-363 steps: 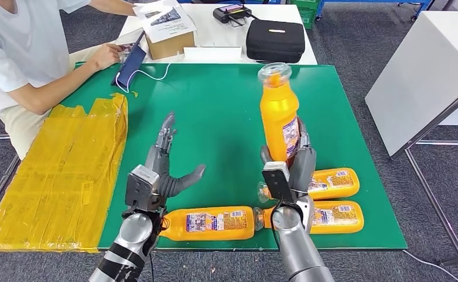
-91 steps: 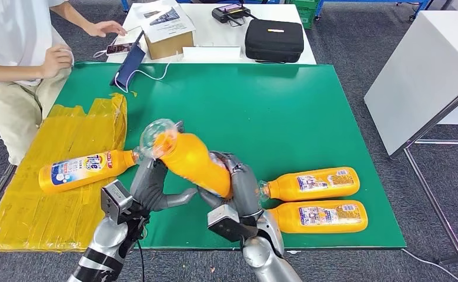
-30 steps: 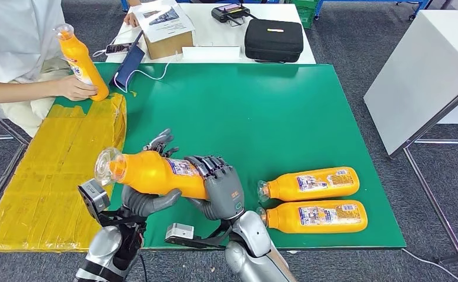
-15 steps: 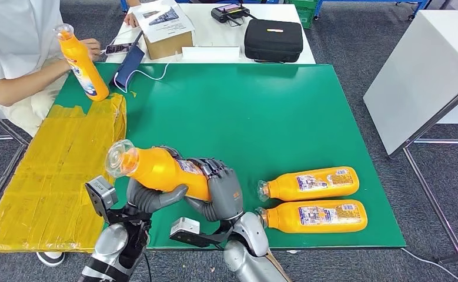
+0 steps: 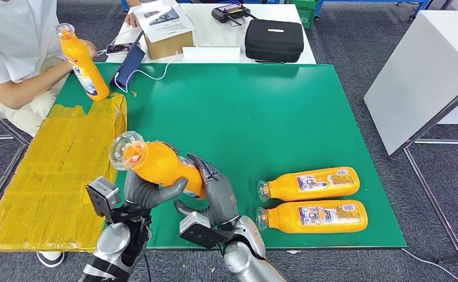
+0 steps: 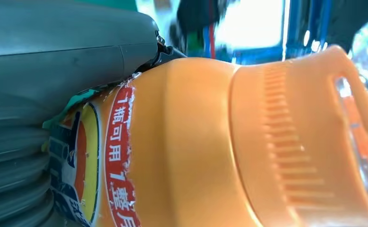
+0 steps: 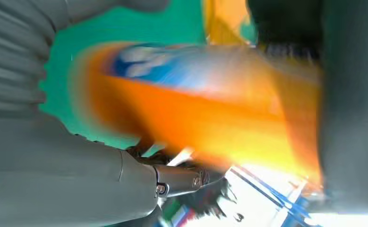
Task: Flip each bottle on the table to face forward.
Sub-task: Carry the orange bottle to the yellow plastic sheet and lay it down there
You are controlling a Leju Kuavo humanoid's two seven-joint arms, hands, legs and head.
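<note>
Head view, left to right. A person (image 5: 14, 53) sits at the far left corner of the table (image 5: 273, 111), one hand behind an upright orange bottle (image 5: 82, 61) that stands at the edge of the green surface. A yellow taped sheet (image 5: 56, 170) covers the left strip of the table. Near the front edge, the left hand (image 5: 147, 192) grips the held bottle (image 5: 159, 164) from below, its thumb curled under the orange body. The bottle is lifted off the table and tilted, its clear cap pointing up and to the left. The right hand (image 5: 214, 191) is open at the bottle's base end, fingers against its side. The left wrist view shows red-and-blue label print close against the ribbed thumb; the right wrist view is blurred. At the front right, two bottles lie on their sides, parallel and just beside each other, caps to the left: the rear lying bottle (image 5: 311, 183) and the front lying bottle (image 5: 314, 216), labels up. Behind the green surface, a white table (image 5: 214, 35) carries a cardboard box (image 5: 167, 29) and a black case (image 5: 274, 40). Grey carpet (image 5: 355, 64) surrounds the tables; a white cabinet (image 5: 426, 70) stands at right.
</note>
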